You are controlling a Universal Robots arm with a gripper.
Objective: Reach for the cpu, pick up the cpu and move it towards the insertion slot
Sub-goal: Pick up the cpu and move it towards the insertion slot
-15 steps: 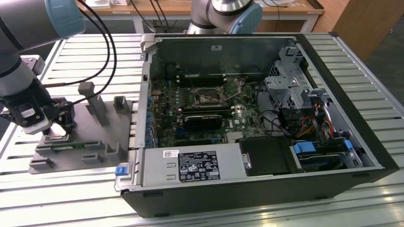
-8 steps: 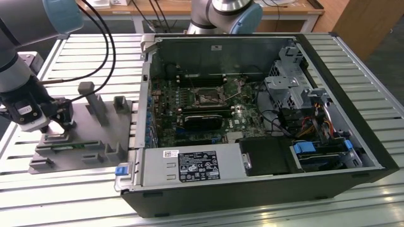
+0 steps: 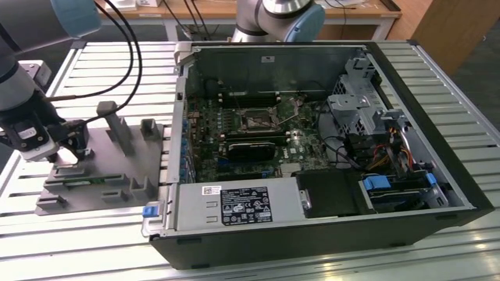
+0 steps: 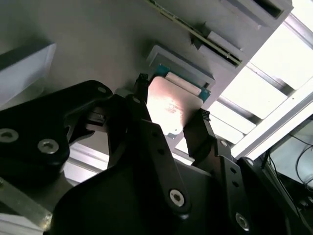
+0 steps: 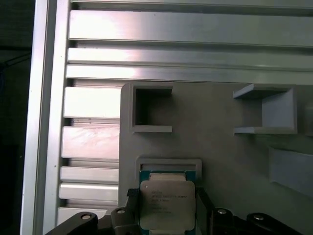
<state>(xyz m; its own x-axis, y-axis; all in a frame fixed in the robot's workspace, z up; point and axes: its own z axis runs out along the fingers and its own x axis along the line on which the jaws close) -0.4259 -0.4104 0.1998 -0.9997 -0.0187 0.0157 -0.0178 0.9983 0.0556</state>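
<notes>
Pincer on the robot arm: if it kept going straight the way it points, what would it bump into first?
Most likely the cpu, sitting dead ahead of the pincer on the grey fixture. Depth is unclear, so it may be touching it now.

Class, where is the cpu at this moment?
The cpu is clamped in the gripper at the grey fixture plate on the exterior view's left, outside the computer case and well away from the insertion slot.
</notes>
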